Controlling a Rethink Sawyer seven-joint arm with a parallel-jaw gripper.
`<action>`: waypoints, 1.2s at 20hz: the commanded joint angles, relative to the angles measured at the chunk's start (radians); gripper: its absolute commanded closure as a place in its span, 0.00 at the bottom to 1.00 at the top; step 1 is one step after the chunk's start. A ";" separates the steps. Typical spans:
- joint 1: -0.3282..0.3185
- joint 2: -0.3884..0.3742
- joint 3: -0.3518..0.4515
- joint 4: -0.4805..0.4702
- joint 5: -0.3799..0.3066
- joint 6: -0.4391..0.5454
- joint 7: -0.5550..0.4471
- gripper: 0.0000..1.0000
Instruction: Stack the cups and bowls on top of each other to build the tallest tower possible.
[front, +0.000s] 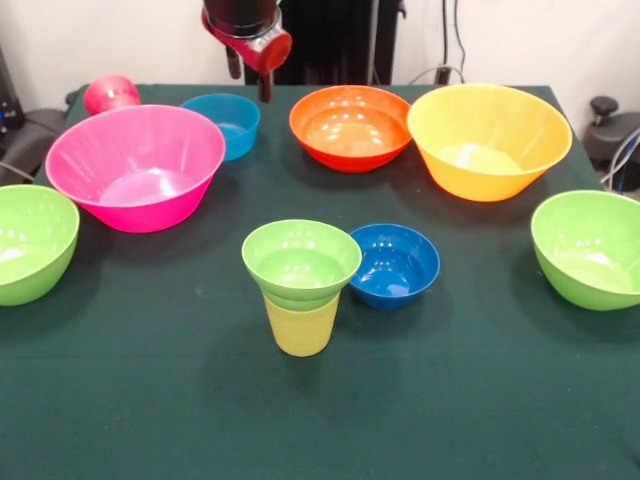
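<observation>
The tower stands at the table's front middle: a pale yellow cup (301, 326) upright with a small lime green bowl (300, 262) seated in its mouth. A small dark blue bowl (396, 265) touches it on the right. A red cup (110, 93) lies at the far left behind a big pink bowl (135, 165). A light blue bowl (224, 122), an orange-red bowl (350, 126) and a big yellow-orange bowl (489, 140) line the far side. My gripper (250, 78) hangs open and empty at the far edge, between the light blue and orange-red bowls.
Two larger lime green bowls sit at the table's sides, one at the left edge (30, 242) and one at the right edge (590, 248). The dark green tablecloth (320, 420) covers the table. Cables and black equipment stand behind the far edge.
</observation>
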 joint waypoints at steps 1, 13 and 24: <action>0.020 0.018 0.129 0.111 -0.074 -0.115 -0.006 0.00; 0.043 0.076 0.126 0.161 -0.133 -0.292 0.046 0.00; 0.051 0.126 0.109 0.169 -0.203 -0.404 0.052 0.00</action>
